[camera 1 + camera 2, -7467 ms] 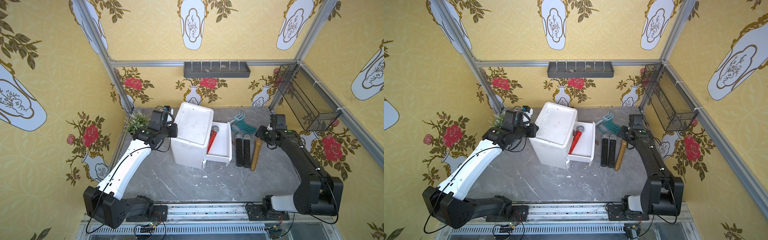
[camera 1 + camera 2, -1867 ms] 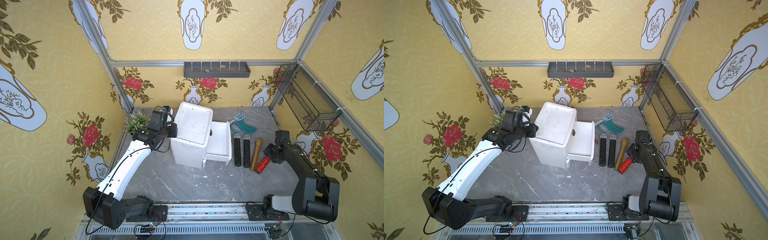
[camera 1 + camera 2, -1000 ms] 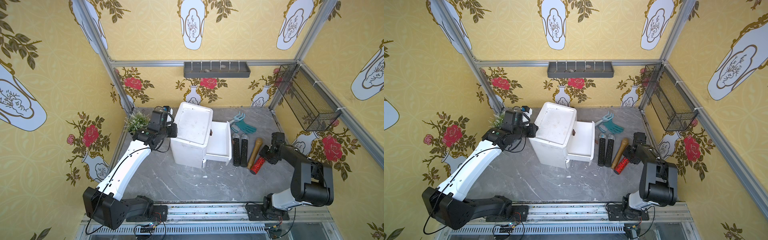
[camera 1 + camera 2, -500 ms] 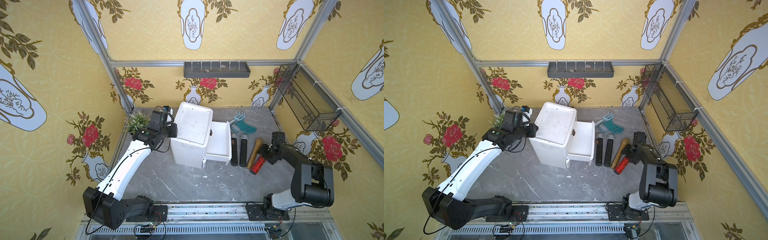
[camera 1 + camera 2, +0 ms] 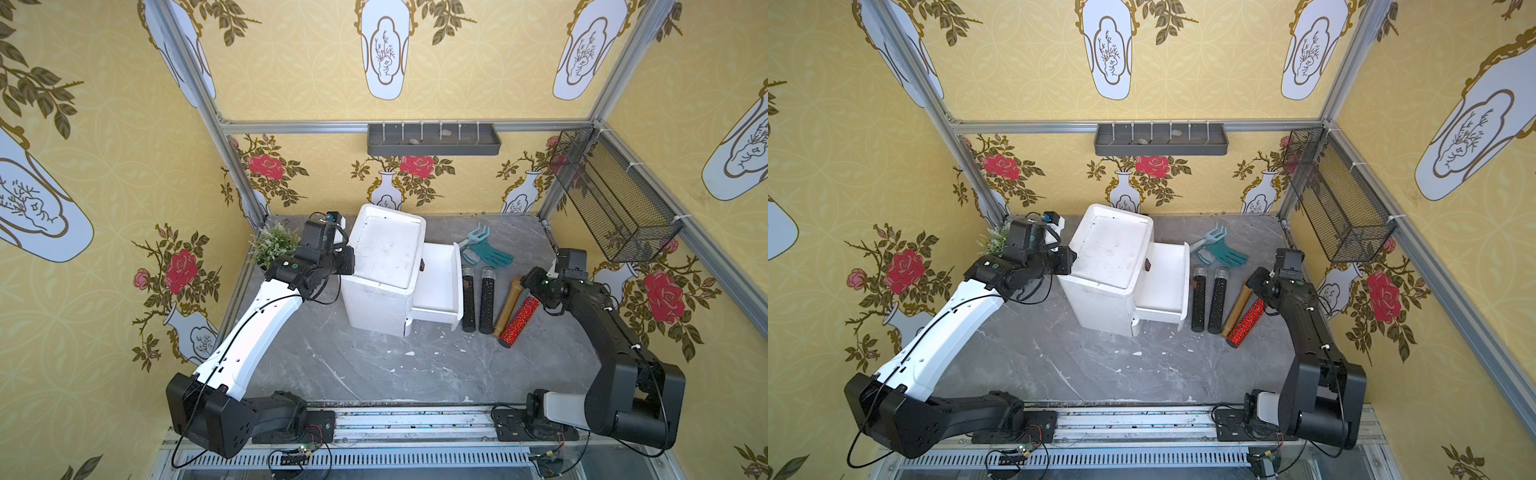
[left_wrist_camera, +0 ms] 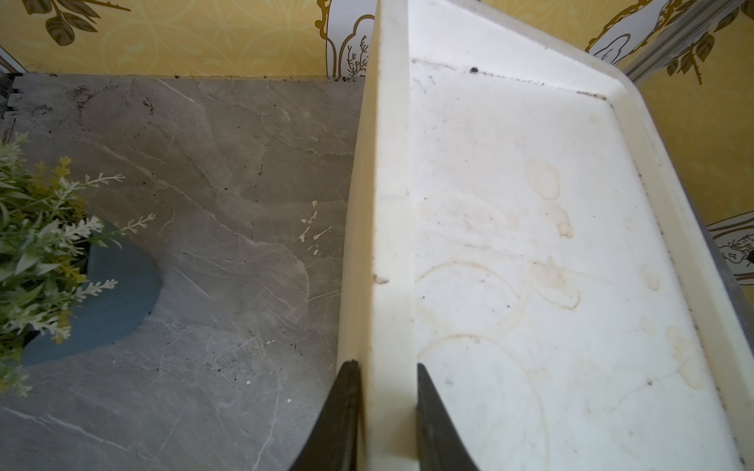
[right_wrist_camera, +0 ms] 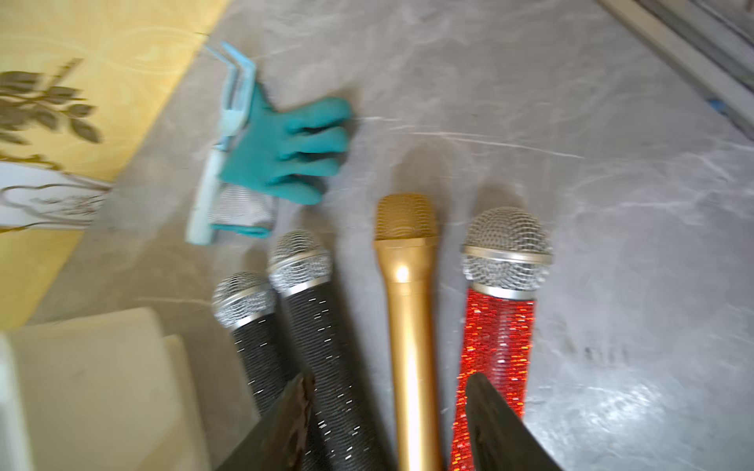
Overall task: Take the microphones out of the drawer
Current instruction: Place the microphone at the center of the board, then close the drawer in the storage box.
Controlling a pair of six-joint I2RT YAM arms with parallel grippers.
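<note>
The white-shelled left arm is stretched forward, its black left gripper pinched tight on the raised rim of the white cabinet. The black right arm is bent at the elbow and angled inward, its black right gripper pointed down, jaws spread apart, nothing held.

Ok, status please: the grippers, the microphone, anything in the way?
Left gripper shut on cabinet rim. Right gripper open, empty. Red microphone on table beside gold microphone; drawer empty. Nothing blocking.

Red glitter microphone flat outside open drawer
</note>
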